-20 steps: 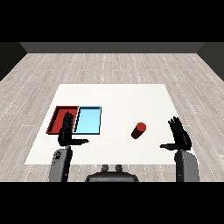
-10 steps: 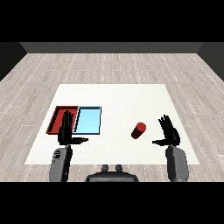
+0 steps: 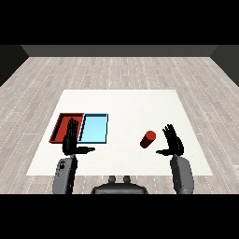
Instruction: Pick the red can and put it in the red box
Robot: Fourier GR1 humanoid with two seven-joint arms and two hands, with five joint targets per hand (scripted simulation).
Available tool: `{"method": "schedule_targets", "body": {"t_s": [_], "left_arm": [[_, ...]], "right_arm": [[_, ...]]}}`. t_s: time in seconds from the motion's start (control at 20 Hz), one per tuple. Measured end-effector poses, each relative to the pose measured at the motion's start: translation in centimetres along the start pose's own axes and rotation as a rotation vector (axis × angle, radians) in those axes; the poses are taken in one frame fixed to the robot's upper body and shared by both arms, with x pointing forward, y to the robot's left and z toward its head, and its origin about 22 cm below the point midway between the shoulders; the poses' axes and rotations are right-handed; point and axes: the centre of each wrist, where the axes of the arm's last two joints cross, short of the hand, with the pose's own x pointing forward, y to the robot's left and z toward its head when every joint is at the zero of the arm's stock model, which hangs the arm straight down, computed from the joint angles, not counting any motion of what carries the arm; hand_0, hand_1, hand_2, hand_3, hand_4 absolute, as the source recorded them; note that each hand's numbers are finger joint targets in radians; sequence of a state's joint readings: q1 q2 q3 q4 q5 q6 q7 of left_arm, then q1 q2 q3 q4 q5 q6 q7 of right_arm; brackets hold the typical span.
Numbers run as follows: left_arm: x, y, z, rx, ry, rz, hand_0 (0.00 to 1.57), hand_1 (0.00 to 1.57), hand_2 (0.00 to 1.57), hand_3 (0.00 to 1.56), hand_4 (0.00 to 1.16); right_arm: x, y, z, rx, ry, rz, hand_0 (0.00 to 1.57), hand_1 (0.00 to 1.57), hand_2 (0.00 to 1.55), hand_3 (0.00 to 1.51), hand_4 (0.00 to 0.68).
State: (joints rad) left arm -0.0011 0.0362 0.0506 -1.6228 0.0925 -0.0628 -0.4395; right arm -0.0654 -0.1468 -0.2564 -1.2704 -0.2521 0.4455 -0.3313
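1. On the white surface [image 3: 126,105] lie one red can [image 3: 148,139], one red tray [image 3: 61,125] and one light blue tray [image 3: 94,128], the trays touching near the left edge.
2. Grey plank floor surrounds the surface.
3. Right hand [image 3: 173,142], fingers spread and holding nothing, hovers just beside the can; left hand [image 3: 71,140], likewise open, partly hides the red tray's front.

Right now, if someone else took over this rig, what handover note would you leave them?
Right hand: open, fingers straight, beside the red can on its right, not touching it.
Left hand: open, holding nothing, at the near edge of the red tray.
The can is on the white table, right of the light blue tray, which lies next to the red tray.
Done: nothing grasped or moved into the tray.
Left: close the right hand round the can, lift it, carry it over the blue tray and set it in the red tray.
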Motion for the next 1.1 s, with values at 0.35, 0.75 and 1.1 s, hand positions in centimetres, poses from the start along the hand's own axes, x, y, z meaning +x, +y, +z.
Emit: {"method": "schedule_targets", "body": {"t_s": [0.35, 0.75, 1.1], "left_arm": [[0.0, 0.1, 0.8, -0.007, -0.003, 0.015, 0.00, 0.00, 0.00, 0.00, 0.00], [0.2, 0.3, 0.2, -0.003, -0.002, 0.020, 0.00, 0.00, 0.00, 0.00, 0.00], [-0.2, 0.6, -0.2, -0.012, -0.010, 0.038, 0.00, 0.00, 0.00, 0.00, 0.00]], "right_arm": [[-2.0, 1.5, -0.1, 0.007, 0.026, -0.040, 0.00, 0.00, 0.00, 0.00, 0.000], [-3.0, 3.2, -1.1, 0.004, 0.045, -0.069, 0.00, 0.00, 0.00, 0.00, 0.000], [-3.5, 3.7, -2.3, 0.020, 0.068, -0.076, 0.00, 0.00, 0.00, 0.00, 0.000]]}}
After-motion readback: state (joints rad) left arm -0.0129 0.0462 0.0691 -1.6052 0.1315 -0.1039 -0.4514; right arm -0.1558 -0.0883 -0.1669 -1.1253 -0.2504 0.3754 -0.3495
